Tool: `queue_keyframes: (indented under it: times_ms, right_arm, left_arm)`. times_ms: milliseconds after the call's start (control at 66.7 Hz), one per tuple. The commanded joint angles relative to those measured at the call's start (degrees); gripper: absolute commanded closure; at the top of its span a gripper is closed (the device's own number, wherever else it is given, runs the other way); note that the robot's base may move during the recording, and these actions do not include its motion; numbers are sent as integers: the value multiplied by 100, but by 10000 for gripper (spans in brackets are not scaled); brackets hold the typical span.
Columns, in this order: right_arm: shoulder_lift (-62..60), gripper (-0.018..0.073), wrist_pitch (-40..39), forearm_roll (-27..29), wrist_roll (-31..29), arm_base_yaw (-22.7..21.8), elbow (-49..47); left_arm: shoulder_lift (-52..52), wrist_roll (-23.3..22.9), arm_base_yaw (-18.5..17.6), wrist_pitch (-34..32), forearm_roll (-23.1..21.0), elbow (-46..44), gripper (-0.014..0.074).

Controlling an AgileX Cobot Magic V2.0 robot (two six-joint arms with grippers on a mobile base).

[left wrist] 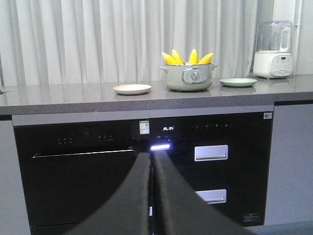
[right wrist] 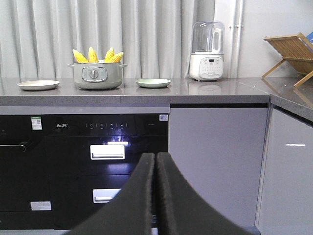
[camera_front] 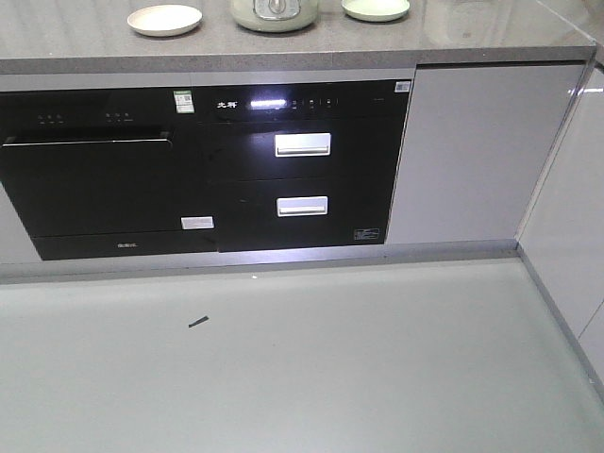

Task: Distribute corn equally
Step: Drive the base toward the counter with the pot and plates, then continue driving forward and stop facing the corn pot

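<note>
All four corn cobs [left wrist: 188, 58] stood tip-up in the pot [left wrist: 190, 78] on the counter [left wrist: 58, 95], between a cream plate [left wrist: 132, 88] and a green plate [left wrist: 237, 82]. My left fingers [left wrist: 137, 196] and right fingers [right wrist: 142, 196] were pressed together, low before the black appliances. I feared a glossy, tapered cob slipping or jostling its neighbours. The white logo [left wrist: 167, 128] and green sticker [left wrist: 144, 126] were unreadable.

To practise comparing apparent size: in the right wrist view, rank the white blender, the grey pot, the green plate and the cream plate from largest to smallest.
1. White blender, the tallest.
2. Grey pot, wider but lower.
3. Cream plate, somewhat wider than the green plate.
4. Green plate.
</note>
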Motion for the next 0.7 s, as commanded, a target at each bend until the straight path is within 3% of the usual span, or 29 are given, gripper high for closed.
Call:
queue_keyframes:
  times_ms: [0, 690]
  right_arm:
    - [-49, 564, -425, -59, -38, -20, 50]
    - [-49, 564, -419, -59, -38, -20, 50]
  left_arm:
    - [-97, -20, 19, -420, -55, -98, 603]
    - [-97, -20, 19, -420, -55, -98, 603]
